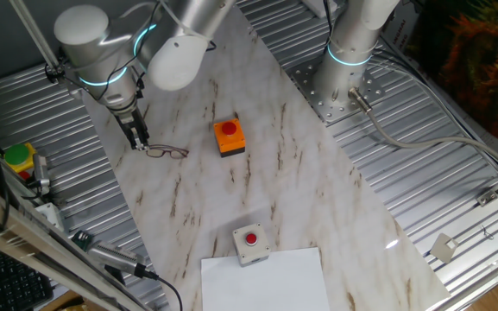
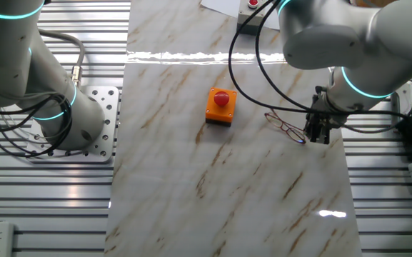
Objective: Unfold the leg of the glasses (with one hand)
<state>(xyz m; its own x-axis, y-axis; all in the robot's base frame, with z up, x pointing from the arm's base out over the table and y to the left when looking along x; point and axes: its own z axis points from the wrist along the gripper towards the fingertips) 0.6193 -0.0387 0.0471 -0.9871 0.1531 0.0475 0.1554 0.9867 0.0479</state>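
The glasses [image 1: 169, 152] lie flat on the marble tabletop, left of the orange box; they are thin, dark reddish wire frames with clear lenses. In the other fixed view the glasses [image 2: 284, 126] sit right of that box. My gripper [image 1: 139, 141] points down at the outer end of the glasses, its fingertips low over the table and right by the tip of one leg. Seen from the other side, the gripper [image 2: 317, 135] shows two dark fingers [image 2: 310, 133] with a small gap between them, and the wire end sits just beside them. Nothing is visibly clamped.
An orange box with a red button [image 1: 229, 136] stands right of the glasses. A grey box with a red button [image 1: 250, 241] sits near a white sheet [image 1: 266, 281] at the front. A second arm's base [image 1: 345, 82] is bolted at the back right. Ribbed metal flanks the marble.
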